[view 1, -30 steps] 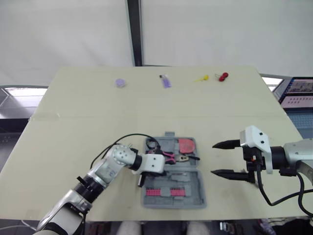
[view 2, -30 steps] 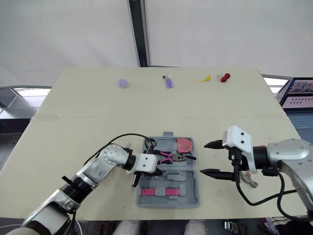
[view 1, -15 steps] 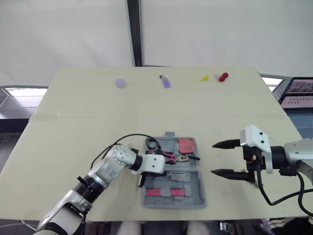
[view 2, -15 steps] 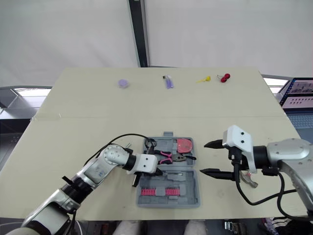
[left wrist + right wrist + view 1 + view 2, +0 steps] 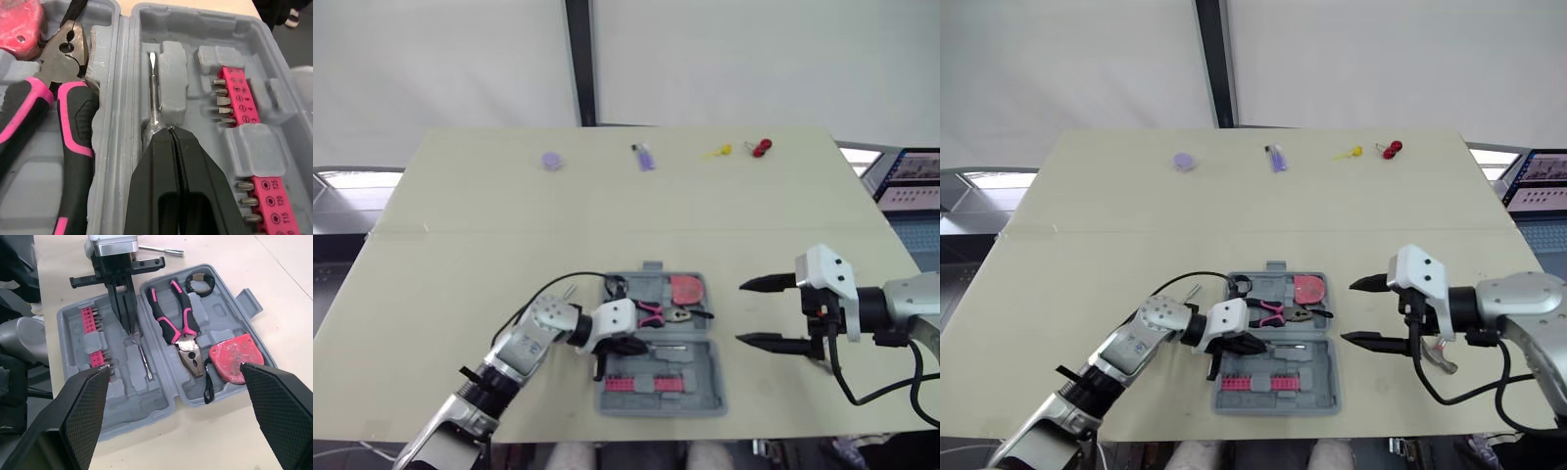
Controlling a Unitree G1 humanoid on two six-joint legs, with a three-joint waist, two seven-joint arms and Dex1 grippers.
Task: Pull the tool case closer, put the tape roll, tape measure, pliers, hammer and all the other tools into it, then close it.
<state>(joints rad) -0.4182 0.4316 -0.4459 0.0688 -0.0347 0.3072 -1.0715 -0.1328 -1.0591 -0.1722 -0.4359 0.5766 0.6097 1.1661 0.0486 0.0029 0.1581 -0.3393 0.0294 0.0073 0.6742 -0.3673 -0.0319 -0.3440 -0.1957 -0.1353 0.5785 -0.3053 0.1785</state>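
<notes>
The tool case (image 5: 713, 364) lies open near the table's (image 5: 460, 245) front edge, with the pliers (image 5: 656, 313), tape measure (image 5: 685, 290), tape roll (image 5: 617, 286) and a screwdriver (image 5: 153, 88) seated in it. The left gripper (image 5: 169, 131), fingers together, rests its tips on the screwdriver, while the right gripper (image 5: 740, 313), fingers apart, hovers off the case's right side. Judged outstanding: the hammer under the right gripper, a metal rod (image 5: 161, 249) lying beside the case, and closing the lid.

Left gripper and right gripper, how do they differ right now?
The left gripper has its fingers shut; the right gripper has them wide open. The left gripper is down inside the tool case, tips at the end of a screwdriver shaft; the right gripper hangs beside the case, over the table. Both have two black fingers.
</notes>
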